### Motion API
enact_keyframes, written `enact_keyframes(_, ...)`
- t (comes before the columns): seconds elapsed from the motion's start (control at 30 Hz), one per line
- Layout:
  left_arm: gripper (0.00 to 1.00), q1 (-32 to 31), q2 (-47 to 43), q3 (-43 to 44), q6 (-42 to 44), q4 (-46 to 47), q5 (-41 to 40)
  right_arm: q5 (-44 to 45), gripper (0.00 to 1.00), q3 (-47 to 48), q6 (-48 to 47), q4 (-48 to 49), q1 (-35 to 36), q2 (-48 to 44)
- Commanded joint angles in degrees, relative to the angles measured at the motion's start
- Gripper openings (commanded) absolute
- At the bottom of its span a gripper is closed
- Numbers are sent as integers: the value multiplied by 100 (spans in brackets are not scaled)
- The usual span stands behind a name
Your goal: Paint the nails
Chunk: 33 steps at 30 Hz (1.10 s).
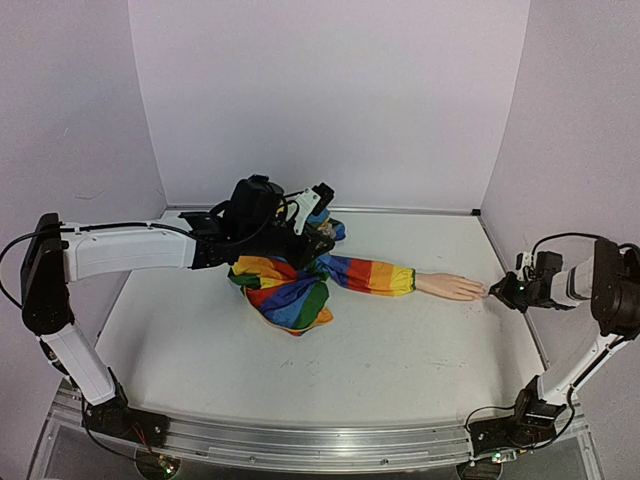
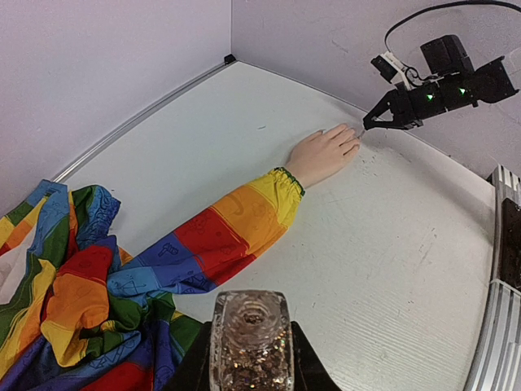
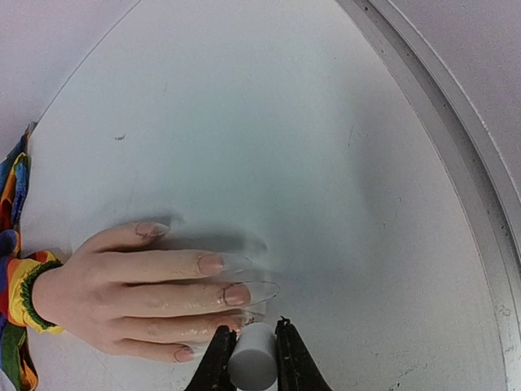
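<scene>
A pale peach mannequin hand lies flat on the white table, ending a rainbow-striped sleeve. My right gripper is shut on a white cylindrical brush cap, right at the fingertips. It hovers by the ring finger's nail; the brush itself is hidden under the cap. The nails carry long clear tips. My left gripper is shut on a small clear bottle of glitter polish, open at the top, held above the bunched sleeve. In the top view the left gripper is at the back centre and the right gripper at the right.
The sleeve's cloth is heaped in a pile at the table's middle. Pale walls close the back and both sides. A metal rail runs along the table's right edge close to the right gripper.
</scene>
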Motion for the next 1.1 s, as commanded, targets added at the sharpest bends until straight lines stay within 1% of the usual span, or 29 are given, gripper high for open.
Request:
enact_keyframes(0.0,0,26,-18,359,6,307,55,88,0,185,-6,-54,-10,-150)
enact_keyframes(0.33,0,26,-147,289,6,302,-12,-61,0,-8,-59,-65,-15,-525)
enact_keyframes(0.53,0,24,-202,243,-11,307,-11,-306,0,121,-80,-136,52,-261)
enact_keyframes(1.07,0,30,-115,285,-4,307,-7,-401,0,223,-108,-74,162,65)
